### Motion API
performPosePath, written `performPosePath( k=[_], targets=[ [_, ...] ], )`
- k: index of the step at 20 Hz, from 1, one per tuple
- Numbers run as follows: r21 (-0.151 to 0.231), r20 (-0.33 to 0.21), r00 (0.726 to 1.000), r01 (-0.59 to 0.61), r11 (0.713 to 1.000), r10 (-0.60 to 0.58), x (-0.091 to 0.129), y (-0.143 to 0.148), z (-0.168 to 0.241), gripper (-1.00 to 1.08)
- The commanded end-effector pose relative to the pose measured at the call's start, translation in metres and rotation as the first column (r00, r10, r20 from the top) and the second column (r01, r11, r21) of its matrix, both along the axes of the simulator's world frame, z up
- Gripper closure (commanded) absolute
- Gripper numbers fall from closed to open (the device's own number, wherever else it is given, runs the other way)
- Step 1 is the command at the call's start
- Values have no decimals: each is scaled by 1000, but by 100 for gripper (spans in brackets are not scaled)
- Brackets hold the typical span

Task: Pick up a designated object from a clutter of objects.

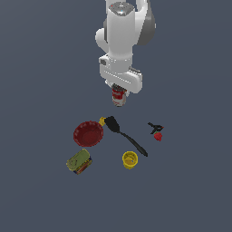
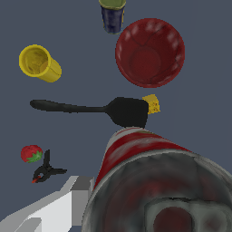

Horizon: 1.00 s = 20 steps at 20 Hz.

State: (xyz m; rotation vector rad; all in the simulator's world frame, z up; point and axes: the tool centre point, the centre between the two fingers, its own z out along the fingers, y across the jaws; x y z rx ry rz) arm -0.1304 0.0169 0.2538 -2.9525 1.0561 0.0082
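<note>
The red-and-white can [image 1: 118,96] hangs under my gripper [image 1: 118,90], lifted above the floor and apart from the other items. In the wrist view the can [image 2: 149,181] fills the near part of the picture, its dark metallic top toward the camera, with one grey finger [image 2: 68,199] against its side. The gripper is shut on the can. Below lie the red bowl [image 1: 88,133], black spatula [image 1: 124,134], yellow cup [image 1: 130,159], green-labelled tin [image 1: 79,161], strawberry [image 1: 157,136] and black clamp [image 1: 155,127].
A small yellow block [image 1: 102,121] lies between the bowl and the spatula's blade. In the wrist view the bowl [image 2: 150,52], cup [image 2: 39,63], spatula [image 2: 99,109], tin [image 2: 112,13], strawberry [image 2: 31,153] and clamp [image 2: 46,171] show on the dark floor.
</note>
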Motion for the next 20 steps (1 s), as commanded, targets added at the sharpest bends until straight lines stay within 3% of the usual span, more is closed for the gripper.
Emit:
performPosePath(
  k=[1,11,20],
  targets=[
    [0,3,1000,0,1000,0,2,-15,23,108],
    [-5,2,1000,2,1000,-2,11,-74,109,108],
    [-7,3,1000,2,1000,-2,19,-106,156,108]
  ],
)
